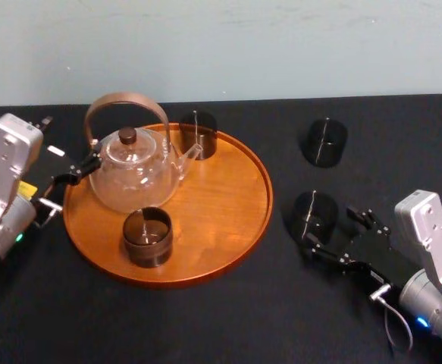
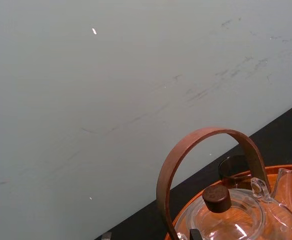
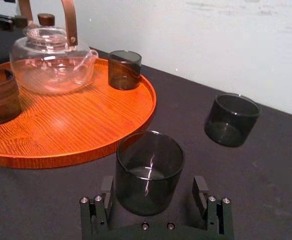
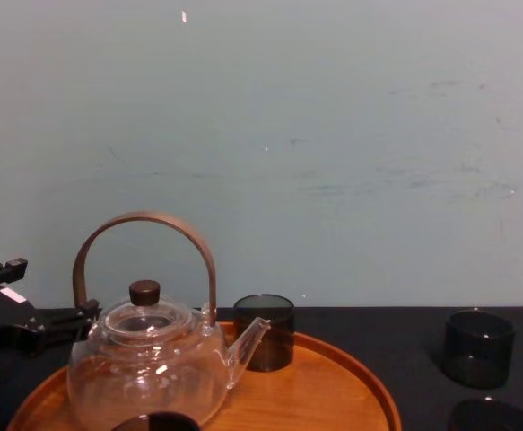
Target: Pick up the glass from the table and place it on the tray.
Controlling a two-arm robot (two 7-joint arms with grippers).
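A dark smoked glass (image 1: 314, 214) stands upright on the black table (image 1: 205, 318), to the right of the round orange-brown tray (image 1: 221, 197). My right gripper (image 1: 330, 227) is open around it, one finger on each side. In the right wrist view the glass (image 3: 148, 172) sits between the fingers (image 3: 105, 189) with a small gap on both sides. My left gripper (image 1: 80, 171) hangs at the tray's left edge, beside the glass teapot (image 1: 133, 171).
A second dark glass (image 1: 324, 142) stands on the table farther back on the right. On the tray are the teapot with its wooden hoop handle, a dark glass (image 1: 198, 135) at the back and a brown cup (image 1: 147, 236) at the front.
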